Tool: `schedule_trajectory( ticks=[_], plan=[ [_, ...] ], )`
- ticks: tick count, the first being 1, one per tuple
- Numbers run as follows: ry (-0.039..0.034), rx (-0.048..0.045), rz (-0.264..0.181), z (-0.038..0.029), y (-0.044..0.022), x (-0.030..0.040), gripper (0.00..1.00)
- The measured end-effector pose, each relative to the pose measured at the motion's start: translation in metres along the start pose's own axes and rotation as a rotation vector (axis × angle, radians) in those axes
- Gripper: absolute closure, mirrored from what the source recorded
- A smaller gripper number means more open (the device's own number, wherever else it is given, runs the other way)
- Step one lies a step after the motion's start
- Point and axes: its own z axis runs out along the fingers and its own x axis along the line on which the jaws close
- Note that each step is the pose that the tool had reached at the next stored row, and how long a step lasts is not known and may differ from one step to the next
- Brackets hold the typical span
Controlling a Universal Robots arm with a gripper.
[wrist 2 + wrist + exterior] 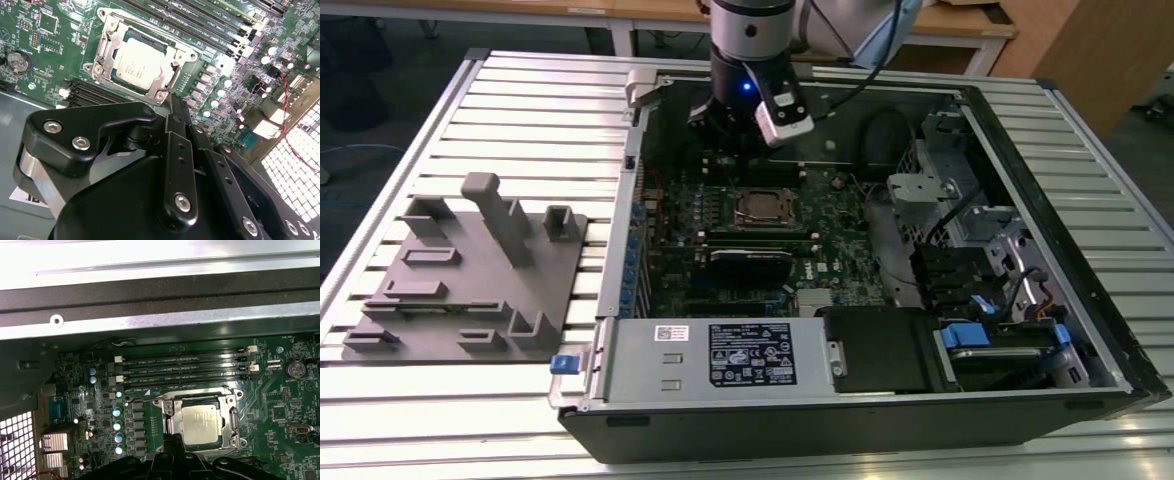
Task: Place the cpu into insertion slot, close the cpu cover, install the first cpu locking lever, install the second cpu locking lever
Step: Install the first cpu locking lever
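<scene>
The cpu [137,64] lies flat in the insertion slot [101,69] of the green motherboard, its silver-grey top showing through the window of the cpu cover [170,76]. The cover lies down over the chip. A thin wire lever [150,31] runs along one side of the socket; whether it is latched I cannot tell. In the first wrist view the cpu [200,424] sits framed by the cover [234,421]. My gripper [172,106] hovers just beside the socket, shut and holding nothing. The exterior view has the gripper [724,142] above the board, behind the socket [765,208].
The open computer case [1014,200] holds the board, with its metal wall [150,325] close behind the gripper. Long black memory slots [185,372] run beside the socket. A white-labelled power supply [720,355] fills the front. A grey fixture block [467,270] stands on the slatted table at the exterior view's left.
</scene>
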Motion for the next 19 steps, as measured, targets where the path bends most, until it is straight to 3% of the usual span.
schedule_trajectory(
  ticks=[9,19],
  plan=[
    [0.0000,0.0000,0.000,0.0028,-0.0010,0.0095,0.90],
    [0.0000,-0.0001,0.000,0.0033,-0.0027,0.0257,0.90]
  ],
)
